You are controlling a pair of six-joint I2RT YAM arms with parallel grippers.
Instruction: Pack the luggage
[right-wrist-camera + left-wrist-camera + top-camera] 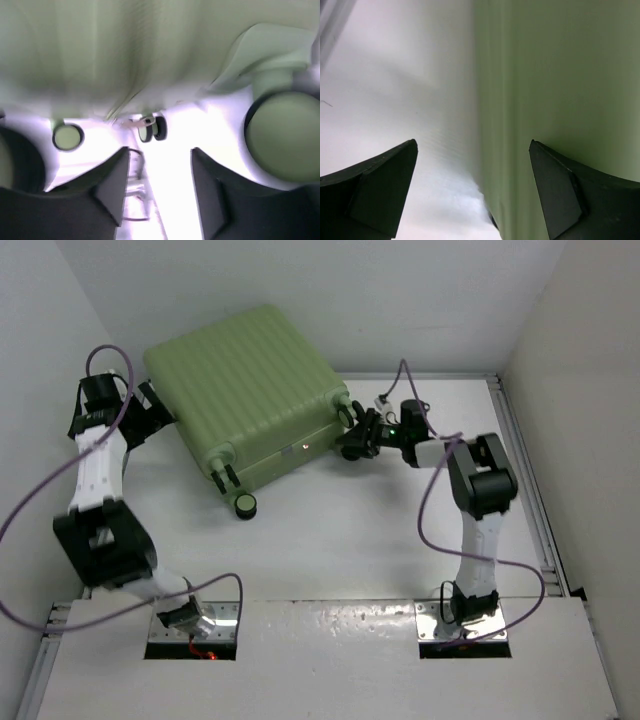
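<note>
One luggage, left fingers, right fingers flanking

Luggage: ribbed plastic shell (faintly glossy).

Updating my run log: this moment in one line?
suitcase: closed, lying flat | left gripper: open at its side | right gripper: open by wheels

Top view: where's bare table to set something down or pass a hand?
Widest bare table: between the luggage and the near edge. Also the far right corner, behind the right claw. Crowded: the gap between luggage and left wall, filled by the left claw, and the luggage corner at the right claw.
</note>
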